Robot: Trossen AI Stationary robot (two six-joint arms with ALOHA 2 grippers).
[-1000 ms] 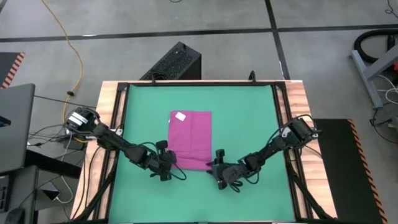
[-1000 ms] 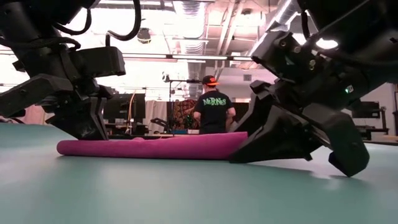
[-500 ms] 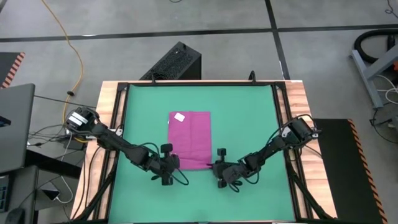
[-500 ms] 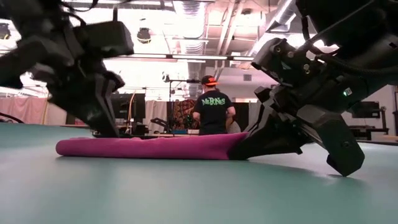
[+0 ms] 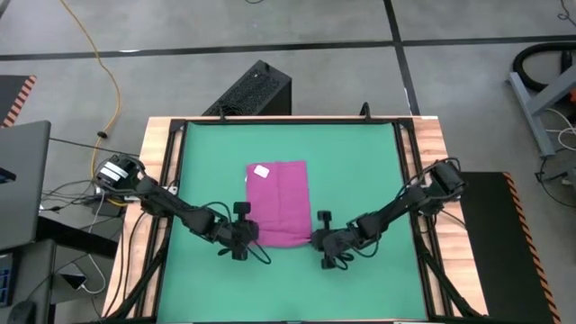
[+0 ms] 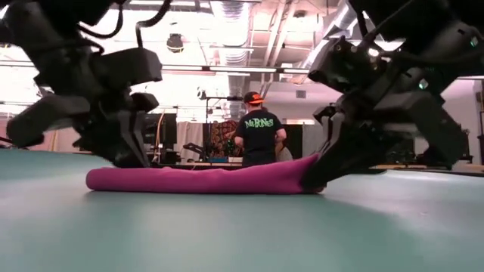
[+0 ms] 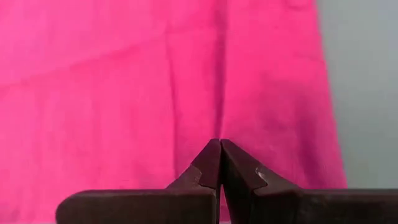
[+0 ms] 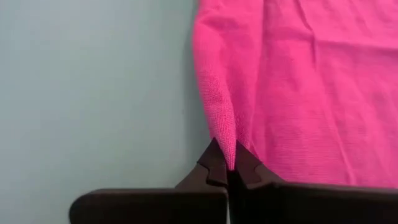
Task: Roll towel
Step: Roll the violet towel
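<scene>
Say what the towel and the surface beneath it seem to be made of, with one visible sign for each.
Towel: soft woven cloth, matte magenta; fine weave texture and creases show in the right wrist view. Green mat: probably smooth rubber or vinyl, matte; flat, even colour without visible weave.

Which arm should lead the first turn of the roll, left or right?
Probably the right. The right gripper is shut on the towel, pinching its near corner, which lifts in the low view. The left gripper is shut over the near edge, but a pinch isn't clear.
</scene>
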